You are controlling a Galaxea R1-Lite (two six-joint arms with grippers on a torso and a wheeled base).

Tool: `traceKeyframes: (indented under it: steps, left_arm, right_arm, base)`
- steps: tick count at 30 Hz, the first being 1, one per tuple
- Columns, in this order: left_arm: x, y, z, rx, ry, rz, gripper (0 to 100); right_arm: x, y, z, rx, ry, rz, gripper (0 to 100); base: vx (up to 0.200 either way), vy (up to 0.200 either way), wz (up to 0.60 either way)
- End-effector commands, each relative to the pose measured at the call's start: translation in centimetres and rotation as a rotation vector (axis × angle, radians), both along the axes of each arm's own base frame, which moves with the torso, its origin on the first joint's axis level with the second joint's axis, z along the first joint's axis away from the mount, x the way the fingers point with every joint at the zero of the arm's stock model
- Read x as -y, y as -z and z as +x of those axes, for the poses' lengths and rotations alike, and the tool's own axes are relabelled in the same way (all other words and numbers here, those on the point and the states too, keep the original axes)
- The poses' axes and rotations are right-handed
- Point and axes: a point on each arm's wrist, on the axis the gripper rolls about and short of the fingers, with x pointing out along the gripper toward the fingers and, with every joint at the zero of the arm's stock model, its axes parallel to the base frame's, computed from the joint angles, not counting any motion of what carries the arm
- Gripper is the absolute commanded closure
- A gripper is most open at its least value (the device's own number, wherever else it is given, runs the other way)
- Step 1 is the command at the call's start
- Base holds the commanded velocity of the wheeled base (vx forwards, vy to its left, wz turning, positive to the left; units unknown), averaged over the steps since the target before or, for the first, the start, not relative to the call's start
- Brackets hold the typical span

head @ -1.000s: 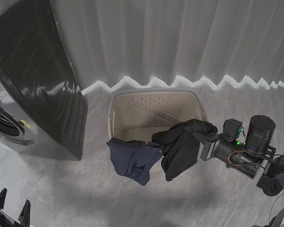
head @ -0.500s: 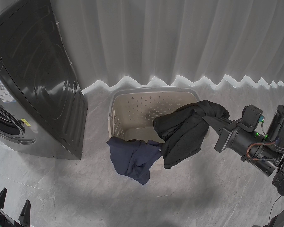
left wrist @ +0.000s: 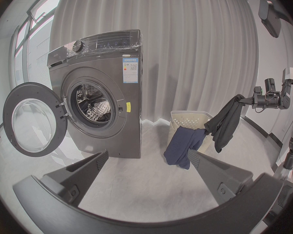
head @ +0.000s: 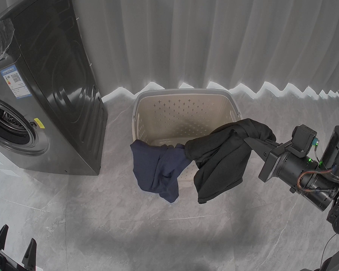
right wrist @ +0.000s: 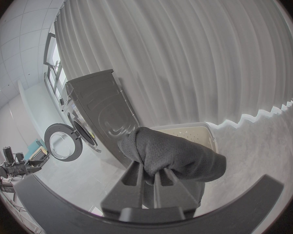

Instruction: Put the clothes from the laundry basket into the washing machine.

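We are holding the black garment (head: 222,155) lifted at the right side of the laundry basket (head: 184,94), its bulk hanging over the near right rim. The right gripper (head: 252,142) is clamping one bunched end between its fingers (right wrist: 130,182). A navy garment (head: 158,168) is draping over the near rim, just beside the black one. We judge this to be the carry step: lifted out, not yet delivered. The washing machine (head: 45,95) is standing to the left, its door (left wrist: 32,119) swung open and the drum (left wrist: 92,106) showing. The next move is therefore calling for a leftward swing, high enough that the trailing cloth is not dragging the navy piece along. The left gripper (head: 13,245) is hanging at the near left, fingers spread and empty.
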Motion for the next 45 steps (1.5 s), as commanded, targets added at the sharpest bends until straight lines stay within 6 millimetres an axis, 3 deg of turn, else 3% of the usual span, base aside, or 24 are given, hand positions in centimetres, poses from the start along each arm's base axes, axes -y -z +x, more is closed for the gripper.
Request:
traceKeyframes:
  steps: [1, 5, 14, 45]
  left_arm:
    - [0.0, 0.47, 0.04, -0.006, 0.0, -0.002, 0]
    - [0.0, 0.47, 0.04, -0.006, 0.0, -0.001, 0]
    - [0.0, 0.47, 0.05, -0.008, 0.001, -0.001, 0]
    - [-0.02, 0.46, 0.07, -0.009, -0.005, -0.011, 0]
  right_arm:
    - [-0.05, 0.09, 0.01, -0.003, -0.001, -0.002, 100]
    - [-0.07, 0.2, 0.04, -0.007, -0.001, -0.005, 100]
    - [0.0, -0.03, 0.0, -0.001, -0.001, 0.006, 100]
    - [-0.43, -0.31, 0.18, 0.016, -0.014, 0.021, 100]
  base:
    - [-0.2, 0.0, 0.0]
    - [-0.2, 0.0, 0.0]
    - [0.0, 0.0, 0.0]
    - [0.0, 0.2, 0.0]
